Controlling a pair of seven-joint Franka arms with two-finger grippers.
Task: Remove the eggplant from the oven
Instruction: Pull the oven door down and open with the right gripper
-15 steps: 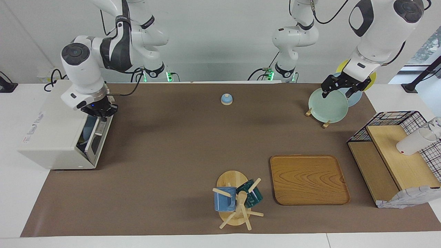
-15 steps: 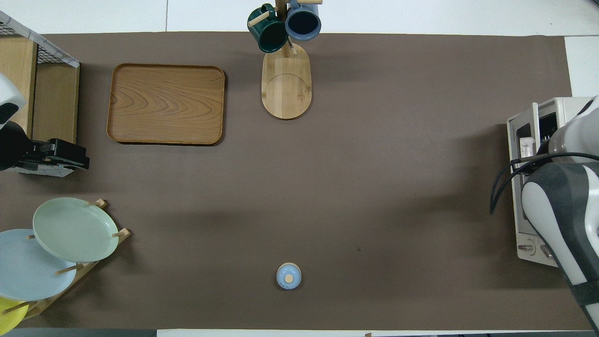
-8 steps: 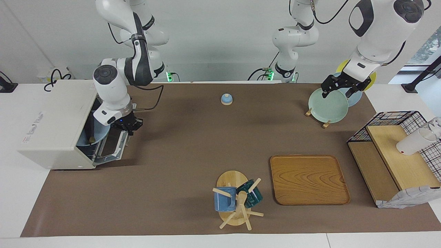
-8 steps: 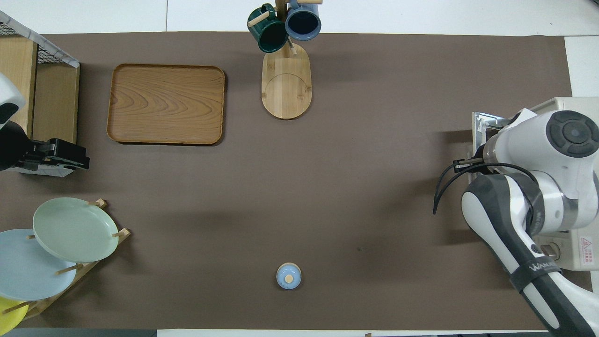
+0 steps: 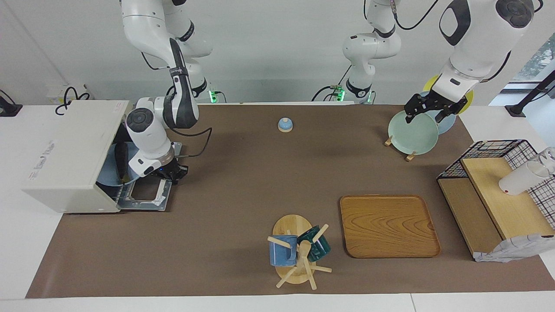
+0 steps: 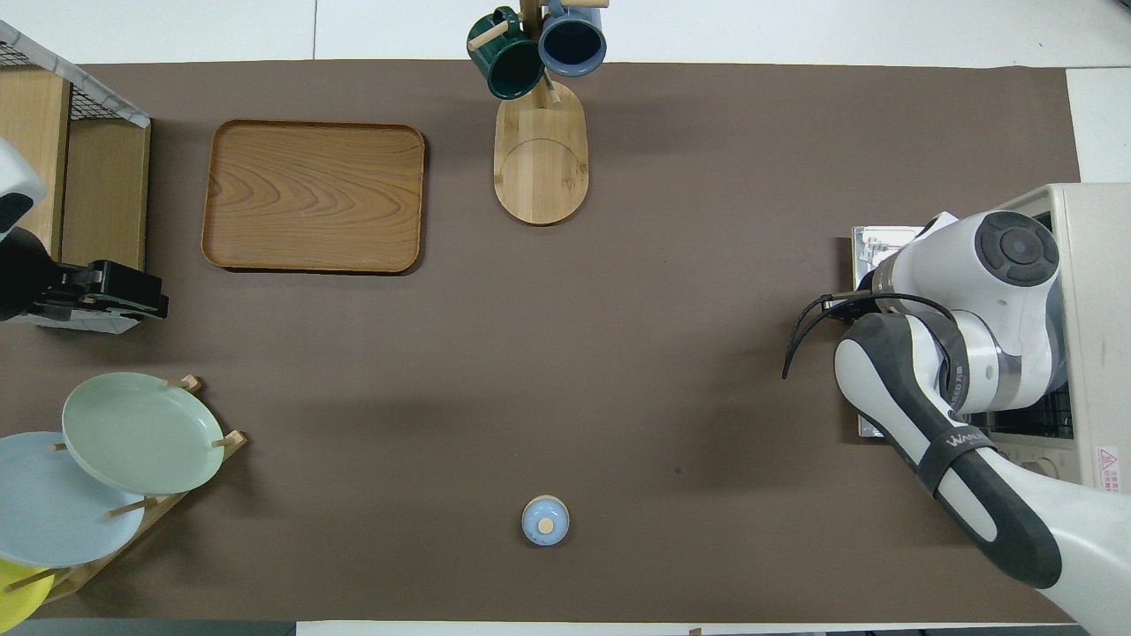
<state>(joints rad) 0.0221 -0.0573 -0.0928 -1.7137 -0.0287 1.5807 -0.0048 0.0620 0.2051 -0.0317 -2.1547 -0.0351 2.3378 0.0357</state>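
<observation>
Your right gripper [image 5: 170, 173] sits at the handle edge of the oven [image 5: 65, 156] door, now lying flat; can't tell its grip. Eggplant [image 5: 120, 158] lies in a blue bowl [image 5: 108, 173] inside, so let go, lift clear, reach in low. Left gripper [image 5: 427, 110] waits over the plates [image 5: 412, 132], looks spread.
</observation>
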